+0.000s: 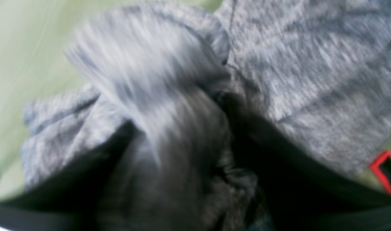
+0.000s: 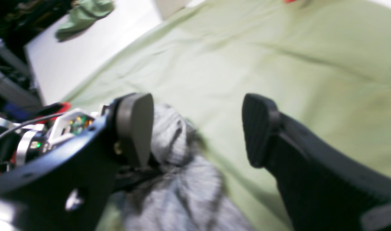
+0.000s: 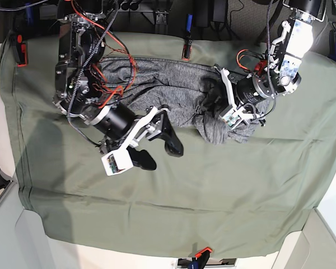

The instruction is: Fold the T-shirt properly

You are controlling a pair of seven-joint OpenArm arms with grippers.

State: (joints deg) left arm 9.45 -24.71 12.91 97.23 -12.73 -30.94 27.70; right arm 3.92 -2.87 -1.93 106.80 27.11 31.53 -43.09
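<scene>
- Right gripper point(image 2: 197, 131): two dark fingers point(image 2: 259, 131) spread wide, nothing between the pads; one heather-grey fold just behind the left-hand finger in the right wrist view, green cloth point(image 2: 279, 64) under the gap.
- In the base view, right gripper point(image 3: 159, 148) hanging over bare cloth just in front of the shirt's near edge, apart from the fabric.
- Left gripper point(image 3: 215, 103): buried in bunched grey knit at the shirt's right end in the base view; fingers hidden by fabric there, spread not readable.
- Left wrist view: blurred; grey fabric draped over and between dark finger shapes, gap between them filled with cloth; cannot tell whether pinched or loose.
- One T-shirt point(image 3: 168, 89): heather grey, crumpled, lying across the far middle of the desk, stretched from under the right arm to a rumpled lump by the left gripper; same shirt filling the left wrist view point(image 1: 311, 64).
- One olive-green cloth point(image 3: 213, 196) covering the desk, wrinkled, near half bare.
- Red clamps on the cloth edges: one at the far edge point(image 3: 186, 49), one at the near edge point(image 3: 203, 255), one at the left edge point(image 3: 22, 53).
</scene>
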